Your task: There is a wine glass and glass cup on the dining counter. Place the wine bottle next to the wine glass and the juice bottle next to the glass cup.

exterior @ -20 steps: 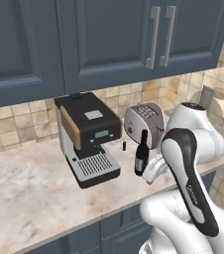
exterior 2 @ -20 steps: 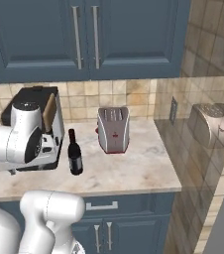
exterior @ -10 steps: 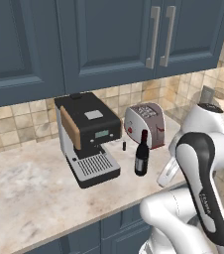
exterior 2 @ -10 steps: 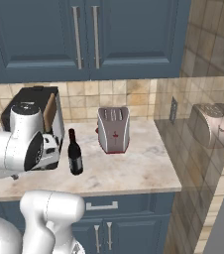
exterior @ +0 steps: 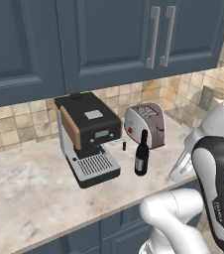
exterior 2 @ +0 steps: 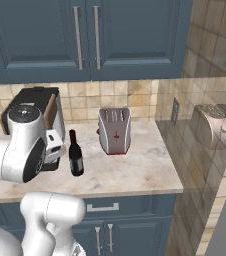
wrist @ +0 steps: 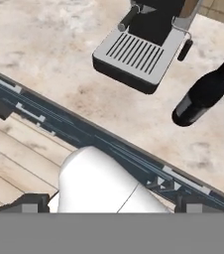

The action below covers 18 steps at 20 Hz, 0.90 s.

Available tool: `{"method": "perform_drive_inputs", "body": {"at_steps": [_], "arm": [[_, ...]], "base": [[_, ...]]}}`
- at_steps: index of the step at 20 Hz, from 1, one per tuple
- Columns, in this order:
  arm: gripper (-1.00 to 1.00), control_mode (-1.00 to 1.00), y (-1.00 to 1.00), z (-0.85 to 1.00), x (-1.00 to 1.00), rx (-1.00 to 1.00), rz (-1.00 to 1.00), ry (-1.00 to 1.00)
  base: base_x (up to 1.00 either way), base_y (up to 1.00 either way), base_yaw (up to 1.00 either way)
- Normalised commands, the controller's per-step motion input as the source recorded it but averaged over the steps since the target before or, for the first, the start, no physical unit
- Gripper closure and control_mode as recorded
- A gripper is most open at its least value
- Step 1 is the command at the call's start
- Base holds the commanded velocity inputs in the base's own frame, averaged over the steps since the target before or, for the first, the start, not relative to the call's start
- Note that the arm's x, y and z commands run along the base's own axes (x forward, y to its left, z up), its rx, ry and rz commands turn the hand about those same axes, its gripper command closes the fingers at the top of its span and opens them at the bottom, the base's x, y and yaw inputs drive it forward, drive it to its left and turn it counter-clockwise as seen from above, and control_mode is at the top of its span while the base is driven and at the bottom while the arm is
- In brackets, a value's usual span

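The wine bottle is slim and dark with a red top and pale label. It stands upright on the kitchen worktop, between the coffee machine and the toaster. In the hand view the wine bottle lies at the upper right. My gripper hangs above the worktop's front edge, clear of the bottle, with its fingertips wide apart and nothing between them. The arm's white links rise near the front edge of the worktop. The juice bottle, wine glass, glass cup and dining counter are out of view.
A black coffee machine stands left of the bottle. A silver toaster stands behind and to its right. Blue wall cupboards hang overhead, and a tiled side wall closes the worktop's right end.
The arm's upper links have swung to the right in the left base view, away from the wine bottle. The bottle has not moved.
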Motion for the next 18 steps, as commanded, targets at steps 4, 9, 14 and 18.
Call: {"method": "perform_drive_inputs", "body": {"at_steps": [4,9,14,18], "arm": [[-1.0,-1.0,-0.23,0.07,0.22,0.16,-0.02,-0.02],[-1.0,-1.0,-0.21,0.01,0.15,0.19,-0.01,0.0],[-1.0,-1.0,-0.16,0.0,0.26,0.21,-0.04,0.0],[-1.0,-1.0,-0.08,-0.04,0.37,0.11,-0.02,-0.02]], "base": [[0.0,0.0,0.0],[0.0,0.0,0.0],[0.0,0.0,0.0],[0.0,0.0,0.0]]}}
